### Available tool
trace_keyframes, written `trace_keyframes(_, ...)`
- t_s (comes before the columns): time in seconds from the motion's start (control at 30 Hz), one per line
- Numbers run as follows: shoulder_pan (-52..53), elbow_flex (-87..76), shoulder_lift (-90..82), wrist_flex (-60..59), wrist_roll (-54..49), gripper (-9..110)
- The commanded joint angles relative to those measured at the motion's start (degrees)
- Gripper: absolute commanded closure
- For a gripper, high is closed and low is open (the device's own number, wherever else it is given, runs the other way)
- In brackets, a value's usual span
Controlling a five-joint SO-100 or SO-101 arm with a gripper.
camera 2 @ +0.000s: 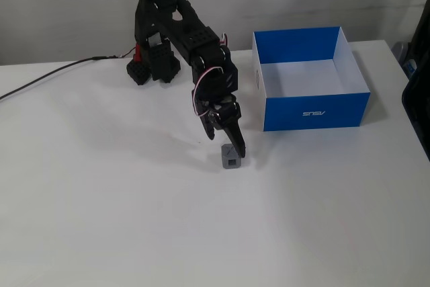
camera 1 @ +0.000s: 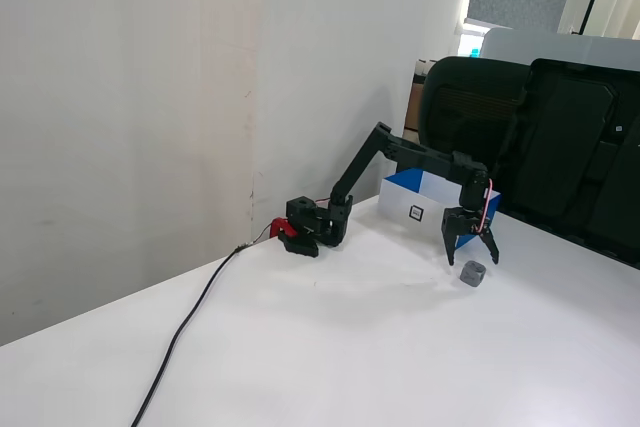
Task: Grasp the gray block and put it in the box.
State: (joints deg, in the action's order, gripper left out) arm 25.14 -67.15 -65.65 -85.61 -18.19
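White tabletop [camera 2: 134,220], bare in the foreground of both fixed views. Black power cable [camera 1: 185,332] runs across it toward the arm's base in the side fixed view. Small dark gray cube with rounded edges [camera 2: 231,158] sits on the table, near the middle in the high fixed view; in the side fixed view the same cube [camera 1: 473,273] lies just in front of the box's near corner, apart from it. Black two-finger gripper [camera 2: 226,146] hangs directly over the cube, tips pointing down, fingers spread clearly wider than the cube; nothing held. One finger [camera 2: 236,144] overlaps the cube's top edge in the high view; contact cannot be told. In the side view the gripper [camera 1: 469,257] straddles the space just above the cube, both fingers splayed. Black jointed arm [camera 2: 195,38] reaches out from its base [camera 2: 153,65] near the wall. Beyond and to the right in the high view, shallow cardboard box with blue outer sides and white interior [camera 2: 316,109], empty. Side view shows a small square black mark [camera 1: 417,213] on its white side. Black office chairs [camera 1: 560,137] behind the table.
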Motion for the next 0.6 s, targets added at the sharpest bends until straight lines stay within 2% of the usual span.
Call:
trace_keyframes(0.0,-0.26,5.54,0.53,0.97,-0.7,60)
trace_keyframes(0.3,-0.35,7.21,4.57,1.41,-0.7,61)
trace_keyframes(0.57,-0.18,7.21,5.89,1.58,-0.7,70)
